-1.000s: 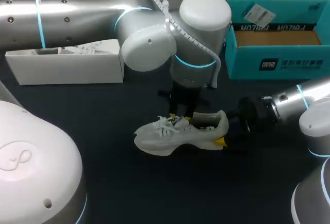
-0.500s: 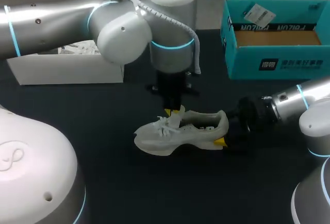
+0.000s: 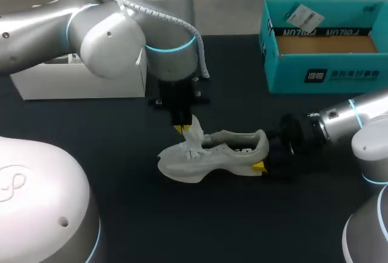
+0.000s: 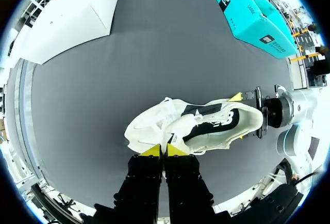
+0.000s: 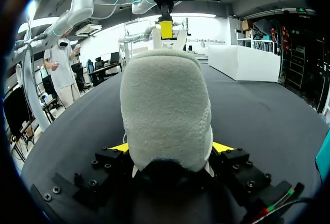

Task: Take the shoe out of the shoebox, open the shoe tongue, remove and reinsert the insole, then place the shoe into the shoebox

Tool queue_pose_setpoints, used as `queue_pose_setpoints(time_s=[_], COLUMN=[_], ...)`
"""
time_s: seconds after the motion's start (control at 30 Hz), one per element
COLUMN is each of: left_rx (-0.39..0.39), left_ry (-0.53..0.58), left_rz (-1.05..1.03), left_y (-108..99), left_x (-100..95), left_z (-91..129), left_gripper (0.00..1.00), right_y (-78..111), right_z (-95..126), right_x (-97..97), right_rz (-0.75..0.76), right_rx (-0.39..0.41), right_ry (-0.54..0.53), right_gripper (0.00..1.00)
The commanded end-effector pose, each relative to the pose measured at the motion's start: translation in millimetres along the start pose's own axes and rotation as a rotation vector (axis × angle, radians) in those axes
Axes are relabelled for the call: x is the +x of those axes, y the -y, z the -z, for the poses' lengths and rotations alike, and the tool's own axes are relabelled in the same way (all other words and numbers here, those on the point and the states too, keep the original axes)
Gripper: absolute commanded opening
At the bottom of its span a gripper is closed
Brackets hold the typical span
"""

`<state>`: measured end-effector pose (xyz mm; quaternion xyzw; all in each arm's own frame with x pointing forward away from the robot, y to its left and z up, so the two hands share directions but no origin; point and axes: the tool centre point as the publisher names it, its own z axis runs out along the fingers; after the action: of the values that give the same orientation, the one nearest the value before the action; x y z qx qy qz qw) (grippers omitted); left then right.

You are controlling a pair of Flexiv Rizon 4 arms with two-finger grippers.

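Observation:
A white shoe (image 3: 209, 154) stands on its sole on the dark table, toe toward my left arm. My left gripper (image 3: 182, 127) hangs over the laces, shut on the shoe tongue (image 3: 194, 132), which stands lifted out of the shoe. In the left wrist view its gripper (image 4: 163, 150) pinches the tongue's edge above the shoe (image 4: 154, 128). My right gripper (image 3: 265, 154) is closed around the heel. In the right wrist view the padded heel (image 5: 165, 105) fills the space between the fingers of the right gripper (image 5: 168, 148), which touch it on both sides.
The open teal shoebox (image 3: 321, 72) stands at the back right, also seen in the left wrist view (image 4: 247, 15). A white box (image 3: 79, 81) sits at the back left, partly behind my left arm. Bare dark table lies in front of the shoe.
My left arm has swung left and its gripper has shut on the tongue, pulling it up and toward the toe. The right arm and the shoe's heel stayed put.

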<state>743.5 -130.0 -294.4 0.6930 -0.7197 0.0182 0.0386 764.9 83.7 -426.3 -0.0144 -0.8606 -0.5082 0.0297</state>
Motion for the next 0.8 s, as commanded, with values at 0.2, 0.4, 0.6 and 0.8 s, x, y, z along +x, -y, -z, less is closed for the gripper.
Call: queue_pose_setpoints(time_s=[0.2, 0.4, 0.6, 0.8], left_rx=[-0.012, -0.029, -0.059, -0.069], left_ry=[-0.036, -0.002, 0.017, 0.013], left_rz=[0.055, 0.096, 0.099, 0.090], left_y=[4.5, 8.1, 7.9, 8.2], left_x=[-18.0, -30.9, -33.5, -29.2], left_z=[-22.4, -38.0, -47.7, -46.5], left_gripper=[0.00, 0.00, 0.34, 1.00], right_y=[3.7, 3.7, 3.7, 3.7], right_z=[-5.0, -5.0, -5.0, -5.0], right_x=[1.0, 1.0, 1.0, 1.0], right_rz=[-0.001, -0.001, -0.001, -0.001], right_rx=[0.003, 0.003, 0.003, 0.003], right_ry=[0.002, 0.002, 0.002, 0.002], right_gripper=[0.00, 0.00, 0.00, 0.00])
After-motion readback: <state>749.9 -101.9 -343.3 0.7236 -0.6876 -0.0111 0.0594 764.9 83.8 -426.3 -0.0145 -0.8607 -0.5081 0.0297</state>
